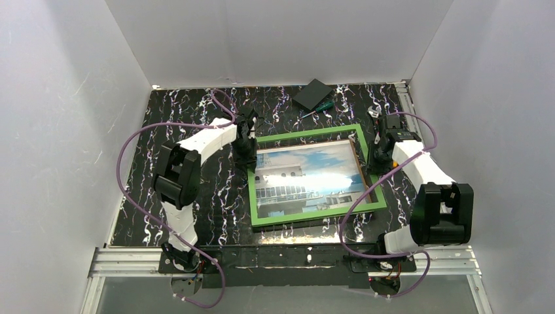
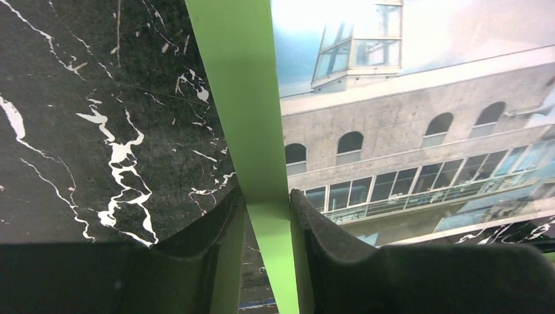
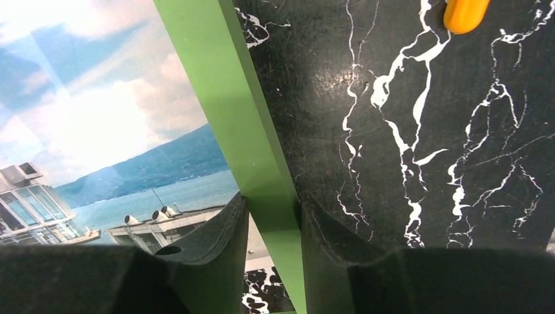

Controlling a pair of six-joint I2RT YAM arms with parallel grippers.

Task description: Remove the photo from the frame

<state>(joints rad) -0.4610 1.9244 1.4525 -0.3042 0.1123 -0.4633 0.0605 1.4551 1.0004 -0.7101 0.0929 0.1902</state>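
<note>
Seen from above, the green frame (image 1: 314,219) lies flat at the middle of the black marbled table (image 1: 196,131), the photo (image 1: 307,173) inside it, face up and glossy, showing a white building under blue sky. A thin brown strip runs along the photo's 3 o'clock edge, just inside the rail.

The left gripper (image 1: 247,154) sits at the frame's 10 o'clock, on the left rail. Its wrist camera shows the left gripper (image 2: 265,222) clenched on the frame (image 2: 235,98), one dark finger (image 2: 216,248) on the table (image 2: 98,98) side and the other over the photo (image 2: 406,131), both pressed against the rail.

The right gripper (image 1: 376,160) stands at the frame's 2 o'clock, on the right rail. From its own wrist, the right gripper (image 3: 271,222) likewise grasps the frame (image 3: 209,98), one finger (image 3: 219,245) over the photo (image 3: 98,118), the other on the table (image 3: 393,131).

An orange object (image 3: 465,13) pokes in at 1 o'clock of that view, cut off by the edge. At 12 o'clock from the frame, near the back wall, lie a black box (image 1: 312,93) and, just beside it, a green-handled screwdriver (image 1: 319,108).
</note>
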